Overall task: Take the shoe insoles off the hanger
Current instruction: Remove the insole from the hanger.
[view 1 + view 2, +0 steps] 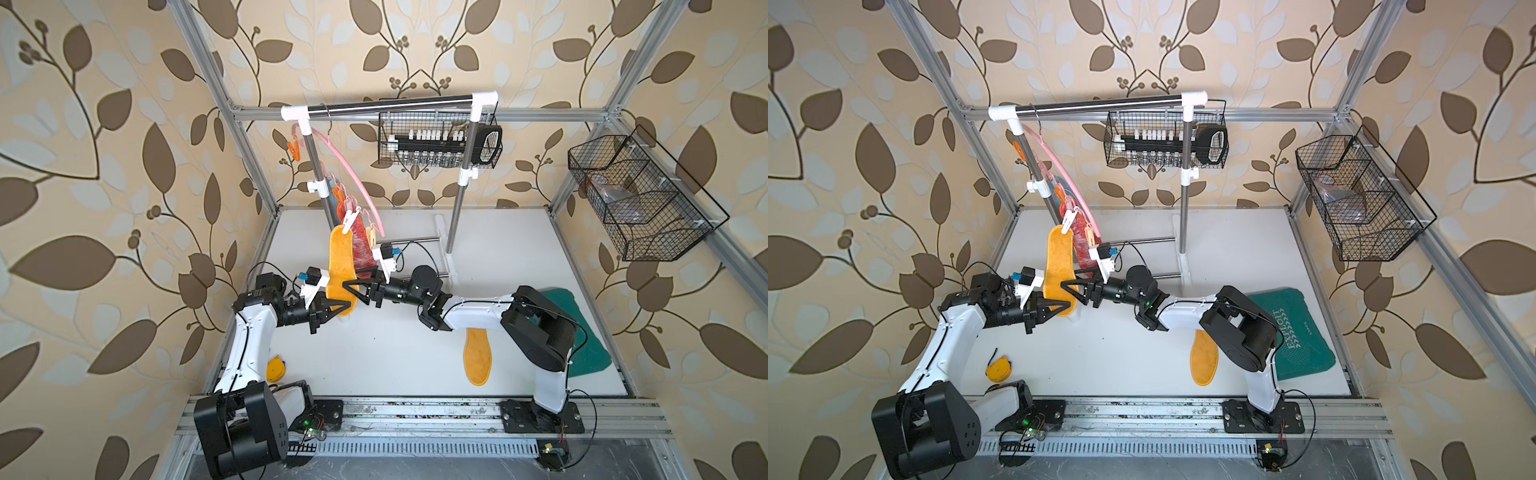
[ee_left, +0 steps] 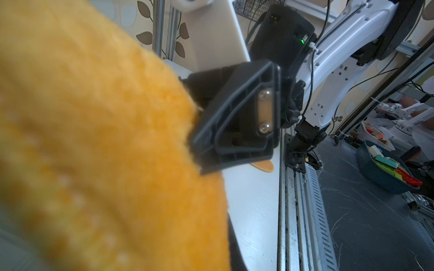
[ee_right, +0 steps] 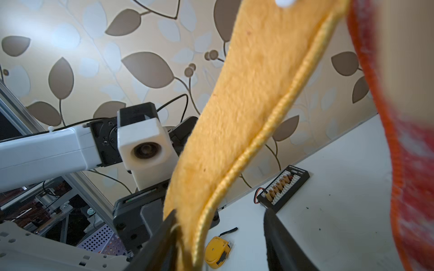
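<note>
One desk (image 1: pixel 395 353): white, boxed in by leaf-pattern wallpaper (image 1: pixel 104 166) and an aluminium frame.
On the desk: a yellow tape measure (image 1: pixel 998 368) at the left; a loose orange insole (image 1: pixel 477 357) right of centre, partly under the right arm; a green case (image 1: pixel 1300 336) by the right edge.
Back: a steel rack (image 1: pixel 390 106) stands there; the pink hanger (image 1: pixel 353 174) hooks on its top bar near the left end and slants toward the front.
Clipped to the hanger: a hanging orange insole (image 1: pixel 340 257), with a red-and-white insole (image 1: pixel 365 249) just behind it.
Left gripper (image 1: pixel 343 306): reaches in from the left, fingers closed on the lower end of the hanging orange insole.
Right gripper (image 1: pixel 353 280): reaches in from the right, fingers apart on either side of that insole's edge, gripping nothing.
</note>
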You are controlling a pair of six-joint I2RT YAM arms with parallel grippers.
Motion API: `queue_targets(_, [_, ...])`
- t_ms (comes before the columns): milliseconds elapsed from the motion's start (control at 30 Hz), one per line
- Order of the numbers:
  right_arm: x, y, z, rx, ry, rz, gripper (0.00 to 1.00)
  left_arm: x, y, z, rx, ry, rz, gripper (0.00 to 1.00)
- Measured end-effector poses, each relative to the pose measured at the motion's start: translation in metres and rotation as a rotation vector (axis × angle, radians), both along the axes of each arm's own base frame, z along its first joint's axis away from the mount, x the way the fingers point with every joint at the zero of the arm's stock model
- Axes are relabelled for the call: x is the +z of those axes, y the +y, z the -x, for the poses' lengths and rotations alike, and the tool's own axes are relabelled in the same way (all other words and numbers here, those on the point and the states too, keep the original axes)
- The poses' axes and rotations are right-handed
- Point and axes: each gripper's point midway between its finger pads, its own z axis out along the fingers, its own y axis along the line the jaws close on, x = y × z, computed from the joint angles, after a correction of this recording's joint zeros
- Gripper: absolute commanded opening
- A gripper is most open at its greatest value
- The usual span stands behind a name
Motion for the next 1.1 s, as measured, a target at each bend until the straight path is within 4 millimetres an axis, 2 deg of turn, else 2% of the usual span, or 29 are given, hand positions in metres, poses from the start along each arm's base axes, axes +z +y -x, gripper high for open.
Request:
queue_targets(100, [-0.013, -0.005, -0.002, -0.005, 0.026, 0.003, 0.55, -0.013, -0.002, -0.001, -0.006, 0.024, -0.039, 0.0])
queue_targets(367, [-0.031, -0.021, -0.006, -0.032, 0.042, 0.014, 0.57, -0.027, -0.007, -0.005, -0.017, 0.003, -0.11, 0.0])
queue_targets(533, [-0.034, -0.039, -0.024, -0.075, 0.068, 0.017, 0.61, -0.032, -0.01, -0.007, -0.029, -0.008, -0.136, 0.0])
queue_targets(700, [-0.026, -0.069, -0.05, -0.156, 0.085, 0.016, 0.65, -0.036, -0.012, -0.008, -0.039, 0.006, -0.137, 0.0])
queue_targets(900, [-0.003, -0.101, -0.073, -0.216, 0.078, 0.028, 0.7, -0.036, -0.013, -0.007, -0.046, 0.002, -0.14, 0.0])
queue_targets(1100, [0.019, -0.117, -0.09, -0.159, 0.061, 0.041, 0.7, -0.037, -0.014, -0.004, -0.053, -0.006, -0.144, 0.0])
